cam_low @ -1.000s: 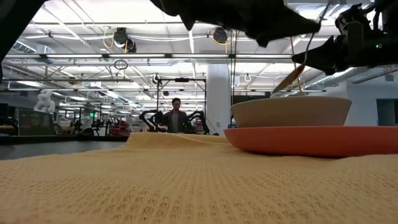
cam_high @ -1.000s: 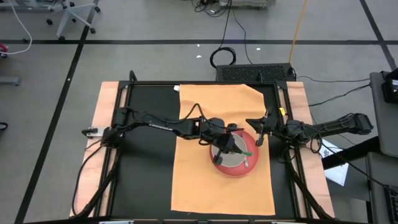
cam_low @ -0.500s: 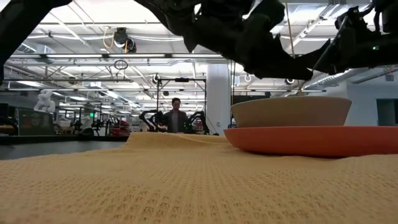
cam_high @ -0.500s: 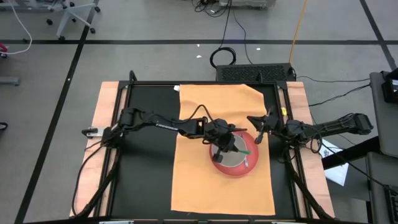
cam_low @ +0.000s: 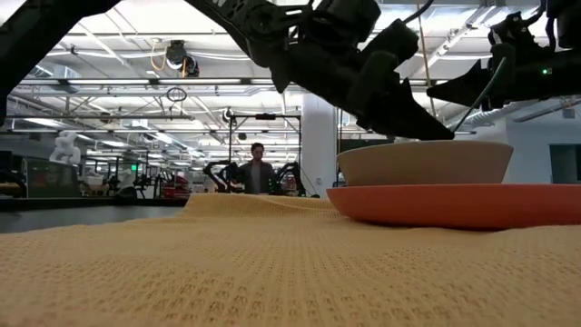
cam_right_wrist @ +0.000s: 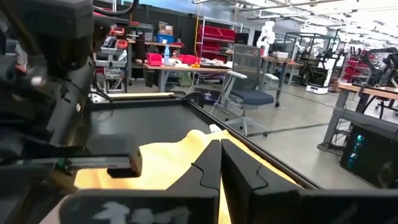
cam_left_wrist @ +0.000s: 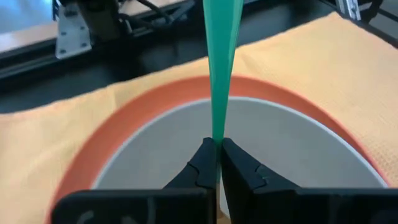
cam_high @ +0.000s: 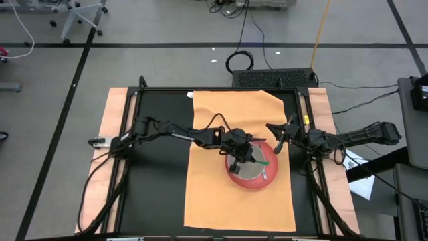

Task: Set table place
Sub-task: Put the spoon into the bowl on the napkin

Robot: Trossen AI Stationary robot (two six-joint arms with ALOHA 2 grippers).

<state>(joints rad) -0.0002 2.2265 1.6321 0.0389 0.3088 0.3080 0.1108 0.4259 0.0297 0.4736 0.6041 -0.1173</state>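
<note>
Left gripper (cam_left_wrist: 218, 163) over the grey round bowl (cam_high: 248, 169), fingers pinched on one thin green plastic utensil (cam_left_wrist: 221, 68) whose handle runs out across the bowl. Against the frames a second ago, this arm has dropped lower; in the low view its dark bulk now hangs just above the bowl rim (cam_low: 425, 162).

Right gripper (cam_right_wrist: 220, 163) at the mat's right edge, near the plate, fingers pressed together on nothing; position unchanged.

Count: one bowl, nested on one round red plate (cam_high: 250, 183). One large orange-tan rectangular cloth mat (cam_high: 224, 194), slightly wrinkled, lies on the black tabletop (cam_high: 157, 181), plate on its right-centre. One person (cam_low: 257, 171) stands far behind.
</note>
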